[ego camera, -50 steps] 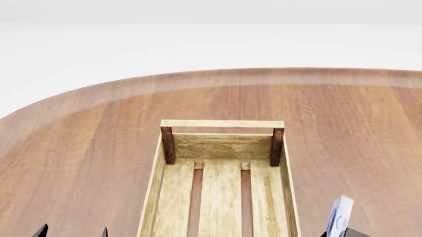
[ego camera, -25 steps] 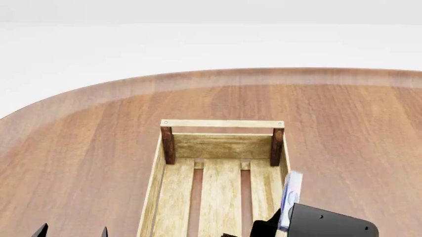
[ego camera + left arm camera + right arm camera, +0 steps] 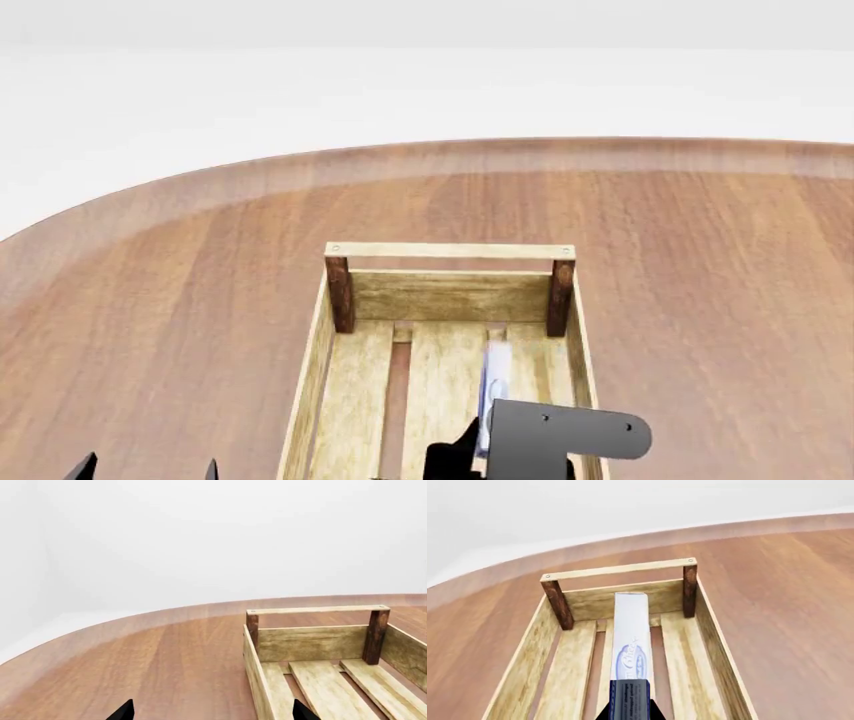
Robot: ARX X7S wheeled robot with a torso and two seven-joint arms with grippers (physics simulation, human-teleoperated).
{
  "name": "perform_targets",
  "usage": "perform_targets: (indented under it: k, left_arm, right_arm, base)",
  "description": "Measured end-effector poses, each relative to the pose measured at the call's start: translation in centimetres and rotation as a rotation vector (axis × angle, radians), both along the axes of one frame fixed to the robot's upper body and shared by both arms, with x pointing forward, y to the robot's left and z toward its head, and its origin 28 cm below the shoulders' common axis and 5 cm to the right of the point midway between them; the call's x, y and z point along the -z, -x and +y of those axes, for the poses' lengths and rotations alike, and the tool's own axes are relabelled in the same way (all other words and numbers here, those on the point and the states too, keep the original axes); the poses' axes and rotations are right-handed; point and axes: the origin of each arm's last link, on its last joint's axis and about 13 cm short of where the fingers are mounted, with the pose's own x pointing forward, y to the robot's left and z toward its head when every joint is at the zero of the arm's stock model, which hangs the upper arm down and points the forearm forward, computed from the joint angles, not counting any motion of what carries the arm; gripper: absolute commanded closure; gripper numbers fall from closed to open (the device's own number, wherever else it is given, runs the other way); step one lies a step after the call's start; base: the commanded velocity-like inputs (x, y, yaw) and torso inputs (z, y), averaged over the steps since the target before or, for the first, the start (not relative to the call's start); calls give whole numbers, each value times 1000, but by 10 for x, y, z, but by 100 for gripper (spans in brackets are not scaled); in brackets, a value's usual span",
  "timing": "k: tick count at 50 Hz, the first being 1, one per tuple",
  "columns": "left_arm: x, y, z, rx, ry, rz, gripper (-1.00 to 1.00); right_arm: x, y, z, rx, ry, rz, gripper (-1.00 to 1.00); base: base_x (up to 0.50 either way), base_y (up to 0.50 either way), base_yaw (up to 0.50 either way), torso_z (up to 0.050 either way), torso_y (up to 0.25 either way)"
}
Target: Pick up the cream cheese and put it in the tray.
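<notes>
— While your left gripper (image 3: 147, 468) shows only as two dark tips at the lower left of the head view, what do you make of it?

— Your tips stand well apart, spread wide with nothing between them, over bare wooden table (image 3: 160, 300) left of the tray (image 3: 449, 250). In the left wrist view the same two tips (image 3: 208, 711) frame the crate's near plank side, and the tray (image 3: 313, 611) fills the lower right.

— And at the centre?

— You see the light-wood crate with its slatted bottom and two dark brown corner posts at the far end. The cream cheese (image 3: 495, 385) stands on edge above the slats, lower centre-right of the frame, inside the crate's outline.

— Who has it?

— Your right gripper (image 3: 483, 440), at the bottom right of centre, is clamped on the box's near end. The right wrist view shows the white box (image 3: 630, 645) running lengthwise over the middle slat, blue oval logo facing up, tray walls (image 3: 620, 570) on both sides. Whether it touches the slats, you cannot tell.
</notes>
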Motion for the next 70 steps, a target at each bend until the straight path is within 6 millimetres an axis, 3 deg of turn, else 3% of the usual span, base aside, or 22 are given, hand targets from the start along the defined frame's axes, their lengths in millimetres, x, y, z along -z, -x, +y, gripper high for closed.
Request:
perform_targets:
  k: [43,70]
  left_arm:
    - [-1,0,0,-1,2,-1,-100]
    - [-1,0,0,0,1,-3,-100]
  right_arm:
    - [56,-27,18,-66,18,106,100]
    - [65,-32,19,-52,21,131,100]
  base:
    - [0,0,0,0,0]
    - [0,0,0,0,1]
